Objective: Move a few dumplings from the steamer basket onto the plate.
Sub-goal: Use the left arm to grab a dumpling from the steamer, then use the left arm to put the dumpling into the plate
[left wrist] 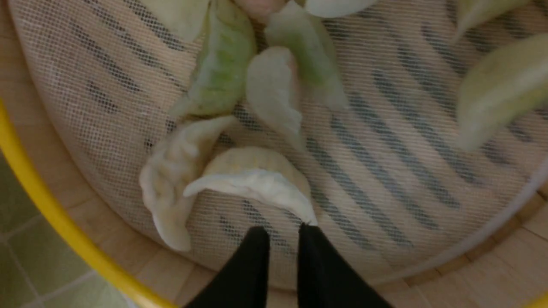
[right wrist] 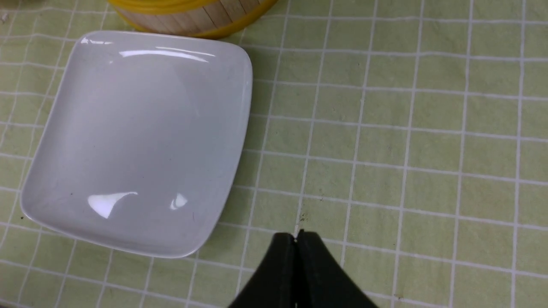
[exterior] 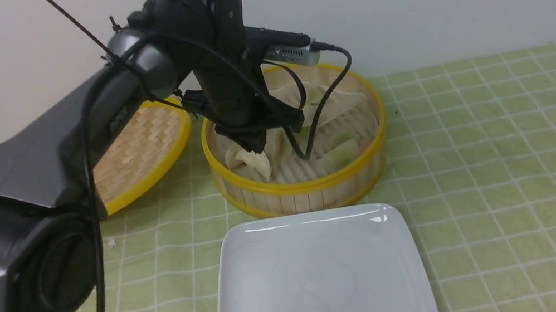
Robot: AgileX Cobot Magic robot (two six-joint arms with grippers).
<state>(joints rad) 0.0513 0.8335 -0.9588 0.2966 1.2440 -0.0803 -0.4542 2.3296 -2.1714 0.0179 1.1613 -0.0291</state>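
Observation:
The steamer basket (exterior: 306,186) stands in the middle of the table and holds several pale green and beige-white dumplings (exterior: 256,162). My left gripper (exterior: 255,144) reaches down into the basket's near-left part. In the left wrist view the left gripper (left wrist: 282,233) has a narrow gap between its jaws with nothing in it. One fingertip (left wrist: 308,231) touches the end of a beige-white dumpling (left wrist: 257,184). Another white dumpling (left wrist: 169,184) and a green one (left wrist: 222,72) lie beside it. The white plate (exterior: 322,284) in front of the basket has nothing on it. My right gripper (right wrist: 296,236) is shut, above the cloth beside the plate (right wrist: 137,137).
A flat woven yellow-rimmed lid (exterior: 141,150) leans left of the basket. A green checked cloth (exterior: 511,167) covers the table. The basket's wall (right wrist: 192,13) shows beyond the plate in the right wrist view. A wall stands behind the table.

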